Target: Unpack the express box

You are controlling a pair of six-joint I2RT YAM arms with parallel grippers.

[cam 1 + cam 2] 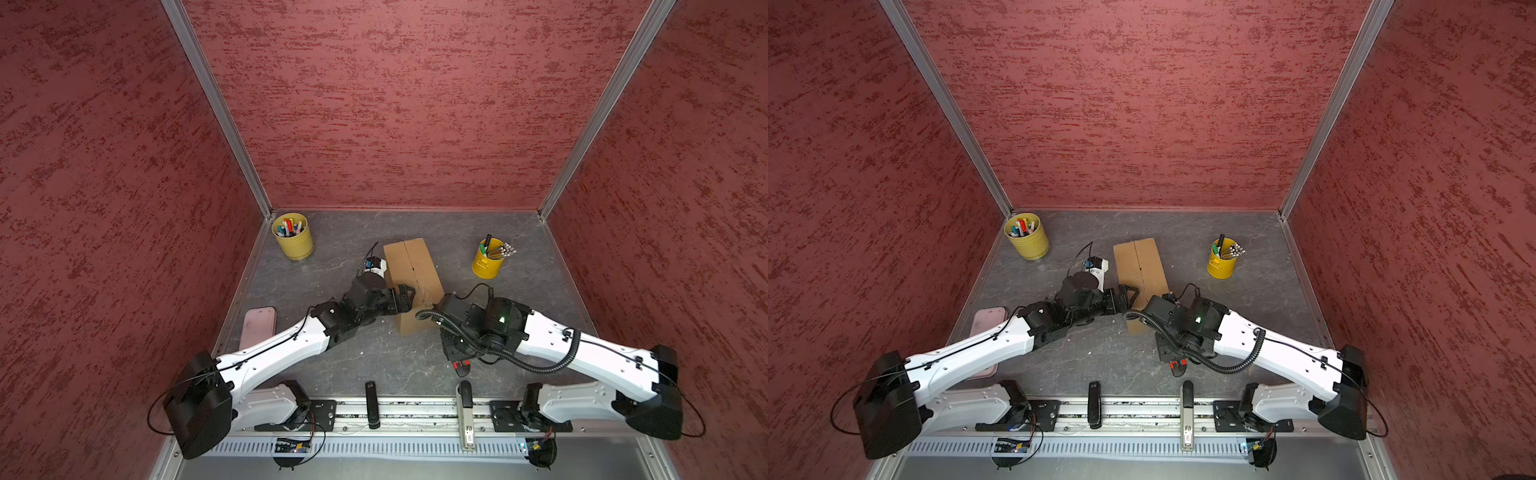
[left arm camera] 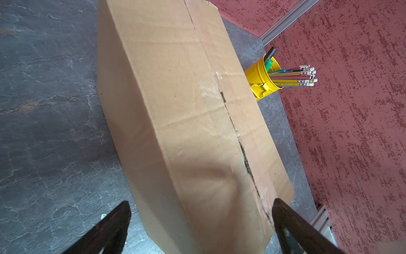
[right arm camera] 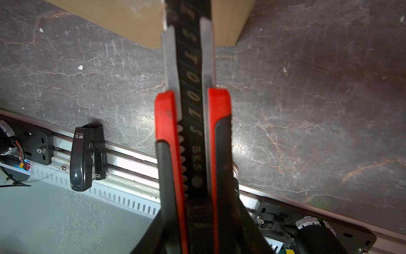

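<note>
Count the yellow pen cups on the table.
2. One yellow cup stands in the far left corner; the second yellow cup stands right of the express box. None appears hidden.

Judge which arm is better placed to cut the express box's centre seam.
Right, probably: the right gripper is shut on a utility knife aimed at the express box; the left gripper hangs open and empty over it.

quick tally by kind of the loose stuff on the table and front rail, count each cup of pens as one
brown express box: 1
yellow pen cups: 2
pink tray: 1
black stapler: 1
silver tool with black handle: 1
utility knife: 1
total: 7
</note>
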